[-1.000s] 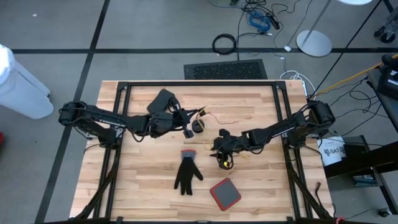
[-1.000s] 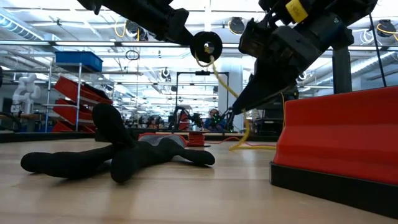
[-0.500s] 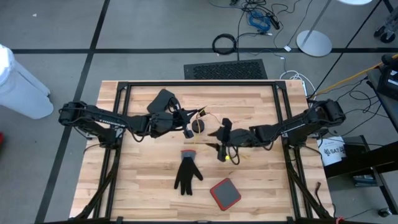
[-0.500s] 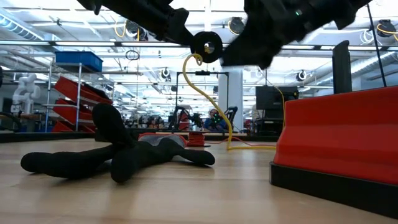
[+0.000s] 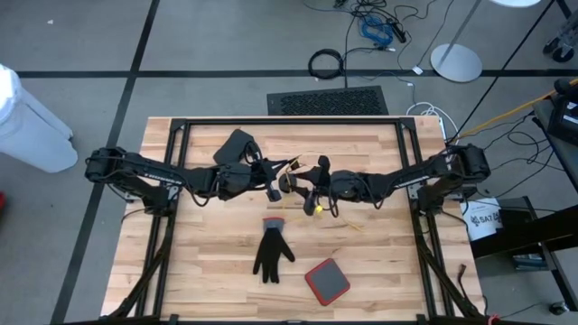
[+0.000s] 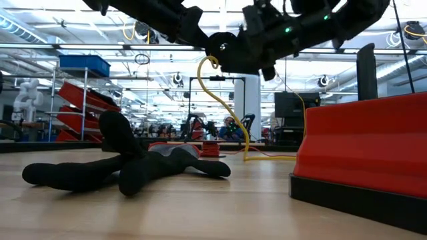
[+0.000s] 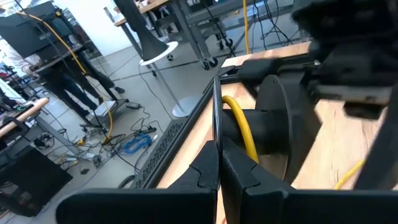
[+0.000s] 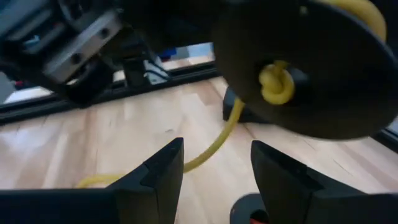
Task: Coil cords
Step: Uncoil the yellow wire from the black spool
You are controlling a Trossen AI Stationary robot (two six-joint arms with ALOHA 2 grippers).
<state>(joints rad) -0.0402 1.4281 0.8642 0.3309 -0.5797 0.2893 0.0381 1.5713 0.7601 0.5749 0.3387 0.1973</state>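
Left arm stretched from the table's (image 5: 379, 262) left edge toward its middle, left gripper (image 5: 274, 190) raised above the wood, fingers (image 7: 208, 171) pressed together and clamped on the rim of the black round puck (image 5: 287, 182) (disc held on edge, clear of the surface). Right arm reaching from the right edge toward the middle, right gripper (image 5: 316, 171) just beside the puck on its far side from the left gripper, fingers (image 8: 163, 167) spread apart, nothing between them. In the right wrist view, puck face (image 8: 311, 68) close ahead of the fingers, a yellow knot at its centre. Yellow cord (image 6: 223, 110) hanging from the puck in a curve, reaching down to the table and trailing along it to the right in the low view; loose strands (image 5: 302, 164) also seen near the puck from above. No containers on the table. Black glove (image 5: 273, 251) flat on the table nearer the front edge, red-and-black pad (image 5: 327, 281) just beside it to the right, both well apart from the grippers.
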